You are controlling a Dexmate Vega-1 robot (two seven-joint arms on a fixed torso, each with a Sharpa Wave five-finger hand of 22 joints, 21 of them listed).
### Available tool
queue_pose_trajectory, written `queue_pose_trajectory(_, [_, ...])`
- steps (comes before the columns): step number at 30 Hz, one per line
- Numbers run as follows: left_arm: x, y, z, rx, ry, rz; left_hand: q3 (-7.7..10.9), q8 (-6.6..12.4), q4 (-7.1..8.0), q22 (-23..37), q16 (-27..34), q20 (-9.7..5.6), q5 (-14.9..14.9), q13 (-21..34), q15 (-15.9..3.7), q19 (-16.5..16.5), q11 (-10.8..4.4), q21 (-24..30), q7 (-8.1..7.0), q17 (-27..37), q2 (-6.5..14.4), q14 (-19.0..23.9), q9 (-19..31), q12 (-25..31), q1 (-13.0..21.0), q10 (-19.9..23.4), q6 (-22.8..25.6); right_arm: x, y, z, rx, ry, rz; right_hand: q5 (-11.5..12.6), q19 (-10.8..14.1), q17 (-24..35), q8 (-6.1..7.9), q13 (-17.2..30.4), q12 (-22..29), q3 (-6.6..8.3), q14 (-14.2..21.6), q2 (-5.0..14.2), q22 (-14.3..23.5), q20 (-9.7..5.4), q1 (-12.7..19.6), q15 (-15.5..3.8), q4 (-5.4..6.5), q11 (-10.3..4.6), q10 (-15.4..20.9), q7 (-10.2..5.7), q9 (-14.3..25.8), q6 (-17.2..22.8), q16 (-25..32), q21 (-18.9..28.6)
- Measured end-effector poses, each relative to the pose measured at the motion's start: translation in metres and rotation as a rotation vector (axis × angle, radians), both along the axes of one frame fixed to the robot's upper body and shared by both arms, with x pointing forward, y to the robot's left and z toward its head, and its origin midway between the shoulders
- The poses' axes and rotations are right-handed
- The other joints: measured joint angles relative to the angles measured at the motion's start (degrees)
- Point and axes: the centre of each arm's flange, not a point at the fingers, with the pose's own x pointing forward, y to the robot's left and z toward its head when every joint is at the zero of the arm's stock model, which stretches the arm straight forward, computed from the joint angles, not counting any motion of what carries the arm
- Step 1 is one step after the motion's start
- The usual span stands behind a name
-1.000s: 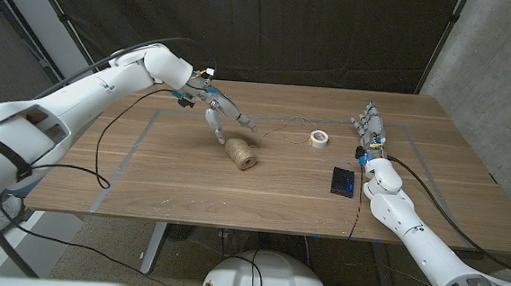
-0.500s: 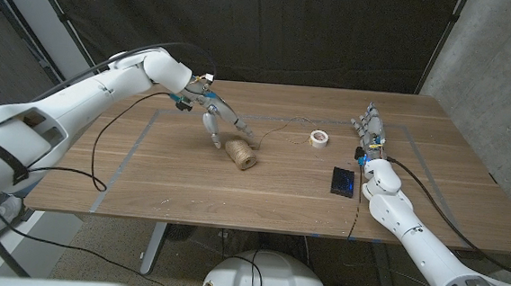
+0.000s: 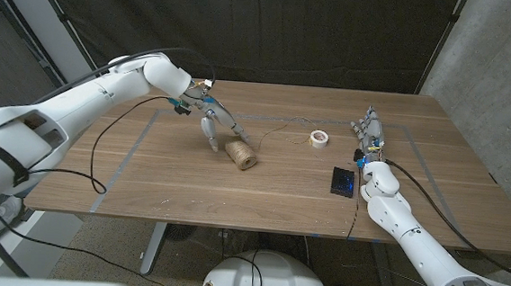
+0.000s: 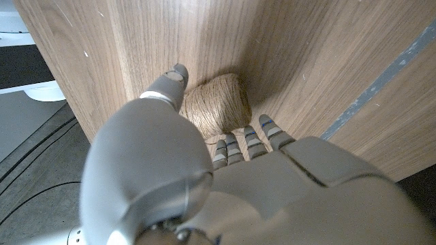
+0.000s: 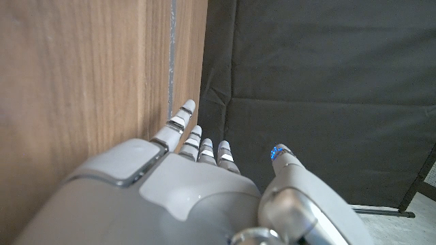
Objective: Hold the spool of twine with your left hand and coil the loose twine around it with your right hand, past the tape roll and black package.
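The spool of twine (image 3: pixel 241 155) lies on its side near the table's middle, seen close up in the left wrist view as a tan wound spool (image 4: pixel 215 105). My left hand (image 3: pixel 218 122) hovers just over it with fingers spread, reaching down toward it and holding nothing. A thin loose strand of twine (image 3: pixel 284 127) runs from the spool toward the white tape roll (image 3: pixel 319 138). The black package (image 3: pixel 344 181) lies nearer the front, right of the spool. My right hand (image 3: pixel 368 131) waits at the right side, fingers apart and empty, also shown as the right hand (image 5: pixel 197 184).
Grey tape lines (image 3: pixel 128 157) mark a rectangle on the wooden table (image 3: pixel 189 188). A black cable (image 3: pixel 102 150) trails across the left part of the table. A dark curtain hangs behind the far edge.
My left hand has moved down and back toward the spool, its fingers now closer over it. The right hand and the other things have stayed put.
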Motion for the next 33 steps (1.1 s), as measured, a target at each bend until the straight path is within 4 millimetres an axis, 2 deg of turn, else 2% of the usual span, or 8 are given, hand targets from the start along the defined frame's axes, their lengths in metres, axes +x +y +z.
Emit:
queue_pose_trajectory(9, [0.003, -0.006, -0.004, 0.015, -0.014, -0.012, -0.37, 0.0, -0.1, 0.0, 0.0, 0.0, 0.0, 0.3, 0.33, 0.0, 0.02, 0.0, 0.31, 0.2, 0.0, -0.3, 0.0, 0.0, 0.0, 0.0, 0.3, 0.0, -0.004, -0.002, 0.007, -0.008, 0.0, 0.0, 0.0, 0.0, 0.0, 0.0, 0.0, 0.0, 0.0, 0.0, 0.0, 0.0, 0.0, 0.0, 0.0, -0.2, -0.2, 0.0, 0.0, 0.0, 0.0, 0.0])
queue_pose_trajectory(19, [0.005, -0.014, -0.006, 0.03, -0.028, -0.025, -0.47, 0.0, 0.0, 0.0, -0.3, 0.22, -0.4, 0.5, 0.74, -0.2, 0.83, 0.0, 0.31, 0.3, 0.3, -0.7, 0.3, 0.0, 0.3, -1.3, 0.3, 0.0, -0.009, -0.006, 0.016, -0.014, 0.003, 0.0, 0.0, 0.0, 0.0, 0.0, 0.0, -0.32, 0.0, 0.0, 0.0, 0.0, 0.0, 0.0, -0.31, 0.1, -0.5, -0.2, 0.0, -0.2, 0.2, 0.0])
queue_pose_trajectory(33, [0.006, -0.022, -0.012, 0.047, -0.063, -0.032, -0.86, 0.0, 0.08, 0.0, -0.3, 0.22, -0.4, 1.1, 0.94, -0.2, 0.72, 0.0, 0.53, 0.5, 0.5, -0.9, 0.3, 0.8, 0.5, -1.8, 0.1, 0.004, -0.017, -0.009, 0.029, -0.026, -0.001, 0.0, -0.2, 0.0, 0.0, 0.0, 0.2, -0.32, -0.2, 0.0, 0.0, 0.2, 0.0, 0.22, -0.31, 0.1, -0.5, -0.1, 0.0, -0.7, 0.2, 0.0])
